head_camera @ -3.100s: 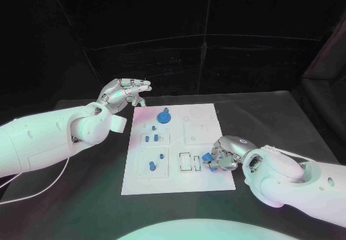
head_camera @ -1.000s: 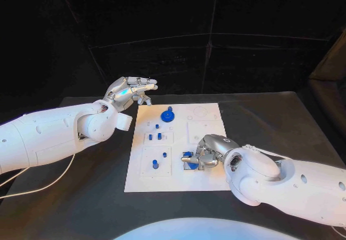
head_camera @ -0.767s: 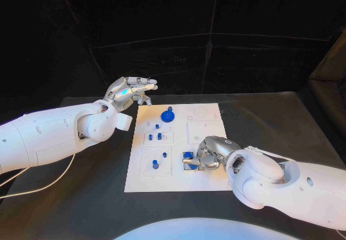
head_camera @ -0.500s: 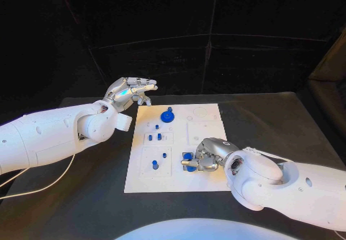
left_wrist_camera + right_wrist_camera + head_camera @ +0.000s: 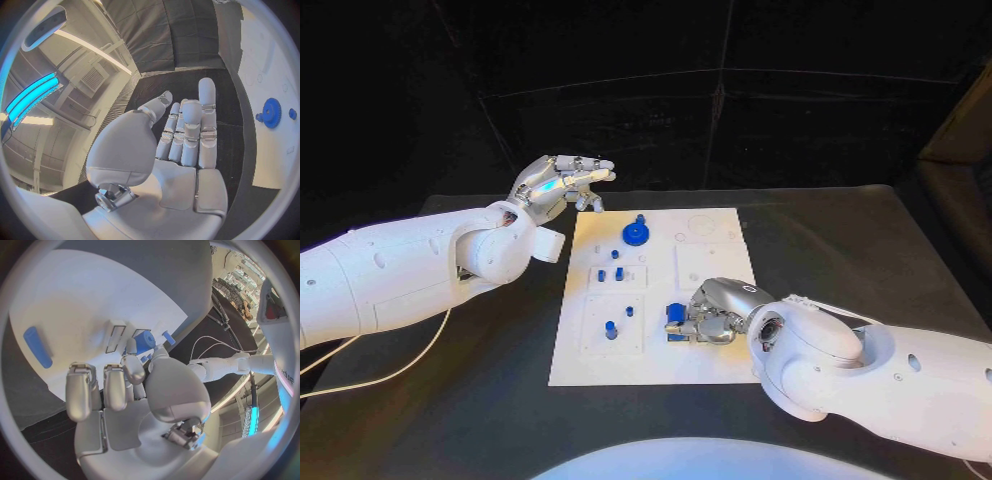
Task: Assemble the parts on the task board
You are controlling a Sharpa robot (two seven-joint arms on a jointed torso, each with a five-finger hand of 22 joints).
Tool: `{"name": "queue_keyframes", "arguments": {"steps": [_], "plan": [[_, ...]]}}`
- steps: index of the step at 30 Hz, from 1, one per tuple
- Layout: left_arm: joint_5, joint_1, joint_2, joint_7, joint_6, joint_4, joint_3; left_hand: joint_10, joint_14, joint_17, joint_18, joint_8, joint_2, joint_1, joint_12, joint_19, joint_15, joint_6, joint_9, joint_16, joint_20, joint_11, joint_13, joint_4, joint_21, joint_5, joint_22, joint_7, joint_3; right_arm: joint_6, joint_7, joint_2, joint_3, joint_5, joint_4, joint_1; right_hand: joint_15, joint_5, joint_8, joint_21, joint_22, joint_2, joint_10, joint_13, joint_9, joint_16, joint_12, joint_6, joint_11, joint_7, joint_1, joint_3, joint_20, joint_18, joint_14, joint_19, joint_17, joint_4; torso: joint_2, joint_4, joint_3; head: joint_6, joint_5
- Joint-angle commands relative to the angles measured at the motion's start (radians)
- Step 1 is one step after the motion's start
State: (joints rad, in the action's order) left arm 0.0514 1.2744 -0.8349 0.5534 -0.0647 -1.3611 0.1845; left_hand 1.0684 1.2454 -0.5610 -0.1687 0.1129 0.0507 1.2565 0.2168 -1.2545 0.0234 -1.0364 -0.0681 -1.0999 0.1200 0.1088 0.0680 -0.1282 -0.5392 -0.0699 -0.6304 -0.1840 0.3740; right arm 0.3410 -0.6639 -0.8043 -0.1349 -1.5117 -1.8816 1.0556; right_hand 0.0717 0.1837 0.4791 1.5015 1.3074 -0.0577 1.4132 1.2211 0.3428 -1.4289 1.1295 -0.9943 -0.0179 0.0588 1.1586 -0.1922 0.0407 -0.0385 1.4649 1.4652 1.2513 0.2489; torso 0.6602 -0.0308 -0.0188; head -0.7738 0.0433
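Observation:
The white task board (image 5: 711, 250) lies in the middle of the black table. My right hand (image 5: 715, 318) hovers low over its near right part and pinches a small blue part (image 5: 678, 317) between thumb and a finger, right at the rectangular slots (image 5: 116, 335). The right wrist view shows that blue part (image 5: 145, 341) at the fingertips. My left hand (image 5: 565, 181) is raised beyond the board's far left corner, holding nothing, its fingers stretched out (image 5: 187, 135). A blue gear (image 5: 635, 233) stands at the board's far end.
Several small blue parts stand in the board's left column, among them a pair (image 5: 609, 273) and a peg (image 5: 610, 328). A round blue bar (image 5: 37, 346) lies on the board beneath my right hand. A white cable (image 5: 387, 372) trails on the table's left side.
My right hand has carried the blue part leftward to the slots and in the last second has shifted slightly over the board. The left hand has stayed put.

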Motion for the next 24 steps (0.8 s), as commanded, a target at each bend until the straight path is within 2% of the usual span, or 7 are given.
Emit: {"name": "queue_keyframes", "arguments": {"steps": [1, 3, 6, 9, 14, 19, 24], "plan": [[0.003, 0.001, 0.000, 0.006, 0.008, -0.001, -0.001, 0.006, -0.007, 0.001, -0.014, 0.005, -0.006, -0.001, 0.005, -0.001, -0.002, 0.000, 0.000, 0.003, -0.002, 0.001, 0.001, -0.001, 0.005, 0.004, 0.001, 0.003, -0.005, -0.015, 0.007, -0.001, 0.000, -0.002, 0.004, 0.001, 0.009, 0.006, -0.007, 0.001, 0.161, -0.001, 0.006, 0.002, 0.002, 0.001, -0.006, -0.006, -0.001, -0.003, 0.046, 0.006, -0.006, 0.010, 0.052, 0.026, 0.002, -0.024, 0.000, 0.0001, -0.0003, -0.001, -0.001], [0.003, 0.001, -0.001, 0.006, 0.008, -0.002, -0.001, 0.006, -0.007, 0.001, -0.014, 0.005, -0.006, -0.001, 0.005, -0.001, -0.002, 0.000, 0.000, 0.003, -0.002, 0.001, 0.001, -0.001, 0.005, 0.004, 0.001, 0.003, -0.005, -0.015, 0.005, -0.001, 0.000, -0.005, 0.007, 0.001, 0.009, 0.008, -0.008, 0.001, 0.161, -0.007, 0.006, 0.003, 0.002, 0.001, -0.006, -0.006, -0.001, -0.003, 0.061, 0.010, -0.006, 0.010, 0.052, 0.026, 0.003, -0.030, 0.000, 0.0006, 0.0001, -0.003, -0.001], [0.003, 0.002, -0.001, 0.006, 0.008, -0.003, -0.001, 0.006, -0.007, 0.001, -0.014, 0.005, -0.006, -0.001, 0.005, -0.001, -0.002, 0.000, 0.000, 0.003, -0.002, 0.001, 0.001, -0.001, 0.005, 0.004, 0.001, 0.003, -0.005, -0.015, -0.002, 0.000, 0.000, -0.014, 0.017, 0.001, 0.011, -0.003, -0.009, 0.002, 0.163, -0.045, 0.007, 0.006, 0.004, 0.000, -0.006, -0.008, -0.003, -0.005, 0.104, 0.036, -0.007, 0.010, 0.053, 0.027, 0.007, -0.047, 0.000, 0.0013, -0.0002, -0.005, -0.001], [0.003, 0.002, -0.002, 0.005, 0.008, -0.003, -0.001, 0.006, -0.007, 0.001, -0.014, 0.005, -0.006, -0.001, 0.005, -0.001, -0.002, 0.000, 0.000, 0.003, -0.002, 0.001, 0.001, -0.001, 0.005, 0.004, 0.001, 0.003, -0.005, -0.019, -0.002, -0.001, 0.000, -0.017, 0.023, 0.001, 0.011, -0.023, -0.010, 0.002, 0.163, -0.056, 0.009, 0.008, 0.004, -0.001, -0.004, -0.009, -0.004, -0.006, 0.122, 0.048, -0.008, 0.010, 0.053, 0.027, 0.009, -0.057, -0.001, 0.0012, -0.0001, -0.006, 0.001], [0.003, 0.002, -0.004, 0.004, 0.007, -0.003, -0.001, 0.006, -0.007, 0.001, -0.014, 0.005, -0.006, -0.001, 0.005, -0.001, -0.002, 0.000, 0.000, 0.003, -0.002, 0.001, 0.001, -0.001, 0.005, 0.004, 0.001, 0.003, -0.005, -0.025, 0.012, -0.007, 0.000, -0.005, 0.020, 0.001, 0.010, -0.043, -0.011, 0.002, 0.163, -0.020, 0.009, 0.010, 0.006, 0.000, -0.006, -0.010, -0.002, -0.003, 0.124, 0.033, -0.008, 0.010, 0.053, 0.027, 0.009, -0.067, -0.001, -0.0002, -0.0005, -0.005, 0.003], [0.003, 0.002, -0.006, 0.003, 0.007, -0.004, -0.001, 0.006, -0.007, 0.001, -0.014, 0.005, -0.006, -0.001, 0.005, -0.001, -0.002, 0.000, 0.000, 0.003, -0.002, 0.001, 0.001, -0.001, 0.005, 0.004, 0.001, 0.003, -0.005, 0.007, 0.040, -0.032, 0.000, 0.011, 0.002, 0.001, 0.005, -0.059, -0.020, -0.004, 0.156, 0.036, 0.002, -0.001, 0.005, 0.005, -0.024, 0.002, 0.005, 0.003, 0.054, -0.027, -0.004, 0.008, 0.051, 0.020, 0.000, -0.031, -0.001, -0.0007, -0.0006, -0.005, 0.003], [0.003, 0.002, -0.007, 0.003, 0.007, -0.003, -0.001, 0.006, -0.007, 0.001, -0.014, 0.005, -0.006, -0.001, 0.005, -0.001, -0.002, 0.000, 0.000, 0.003, -0.002, 0.001, 0.001, -0.001, 0.005, 0.004, 0.001, 0.003, -0.005, 0.087, 0.115, -0.097, 0.001, 0.045, -0.026, 0.008, -0.003, -0.043, -0.045, -0.013, 0.143, 0.036, -0.019, -0.029, -0.003, 0.013, -0.067, 0.037, 0.015, 0.016, 0.058, -0.041, 0.003, 0.005, 0.048, 0.010, -0.013, -0.020, -0.002, -0.0022, -0.0002, -0.002, -0.001]]}}
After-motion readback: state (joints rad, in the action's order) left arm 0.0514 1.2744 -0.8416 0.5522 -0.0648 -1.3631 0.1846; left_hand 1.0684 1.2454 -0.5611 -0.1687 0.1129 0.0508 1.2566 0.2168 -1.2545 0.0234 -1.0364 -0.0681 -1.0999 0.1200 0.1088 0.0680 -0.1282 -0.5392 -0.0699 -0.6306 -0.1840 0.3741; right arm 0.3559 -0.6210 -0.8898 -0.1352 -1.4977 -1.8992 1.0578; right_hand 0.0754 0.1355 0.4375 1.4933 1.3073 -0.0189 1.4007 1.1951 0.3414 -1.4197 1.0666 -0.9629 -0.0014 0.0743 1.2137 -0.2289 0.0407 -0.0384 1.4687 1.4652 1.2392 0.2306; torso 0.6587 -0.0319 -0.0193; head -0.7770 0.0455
